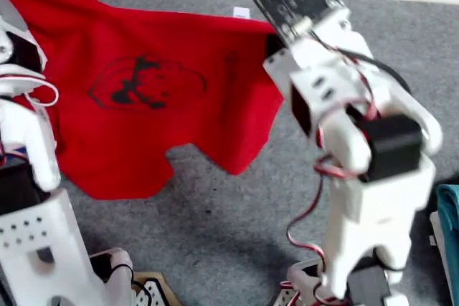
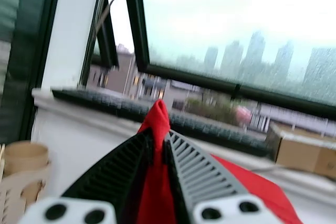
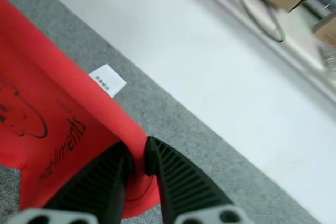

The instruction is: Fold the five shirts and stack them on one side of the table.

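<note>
A red shirt (image 1: 150, 91) with a black print hangs spread above the grey table (image 1: 237, 227), lifted at both upper corners. My left gripper (image 2: 159, 129) is shut on one corner; red cloth (image 2: 157, 182) runs between its ribbed fingers and pokes out past the tips. In the high view the left arm (image 1: 29, 141) stands at the left edge. My right gripper (image 3: 139, 153) is shut on the shirt's other edge (image 3: 63, 119), close to the white label (image 3: 107, 81). The right arm (image 1: 344, 120) rises at the right, its wrist at the shirt's far right corner.
A teal garment (image 1: 450, 234) lies at the table's right edge. Beyond the table, the left wrist view shows a window sill (image 2: 157, 111) and a cardboard box (image 2: 304, 148). Bare grey felt lies under and in front of the hanging shirt.
</note>
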Robot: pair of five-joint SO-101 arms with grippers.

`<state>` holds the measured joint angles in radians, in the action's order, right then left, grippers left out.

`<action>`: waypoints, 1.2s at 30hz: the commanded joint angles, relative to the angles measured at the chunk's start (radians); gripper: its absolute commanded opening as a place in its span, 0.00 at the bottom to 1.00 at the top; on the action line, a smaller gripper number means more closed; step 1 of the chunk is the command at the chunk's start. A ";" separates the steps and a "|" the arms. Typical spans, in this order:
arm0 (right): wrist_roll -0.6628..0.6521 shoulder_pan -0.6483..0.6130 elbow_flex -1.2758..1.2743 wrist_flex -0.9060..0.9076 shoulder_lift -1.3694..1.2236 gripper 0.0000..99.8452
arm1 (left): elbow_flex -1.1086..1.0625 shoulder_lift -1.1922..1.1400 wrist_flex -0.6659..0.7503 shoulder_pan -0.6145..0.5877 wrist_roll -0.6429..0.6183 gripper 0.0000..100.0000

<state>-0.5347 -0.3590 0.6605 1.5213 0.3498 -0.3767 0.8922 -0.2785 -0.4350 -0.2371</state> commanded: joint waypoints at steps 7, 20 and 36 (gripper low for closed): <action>-0.017 0.016 0.039 0.074 0.243 0.01 | 0.038 0.274 -0.040 0.010 -0.009 0.01; -0.051 0.016 0.041 0.153 0.374 0.01 | 0.045 0.418 -0.040 0.008 -0.006 0.01; -0.043 0.016 -0.254 -0.007 0.111 0.01 | -0.239 0.176 0.141 0.015 -0.009 0.01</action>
<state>-0.5700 -0.3544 0.4365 1.5858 0.5294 -0.5930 1.1745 -0.2279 -0.4350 -0.2386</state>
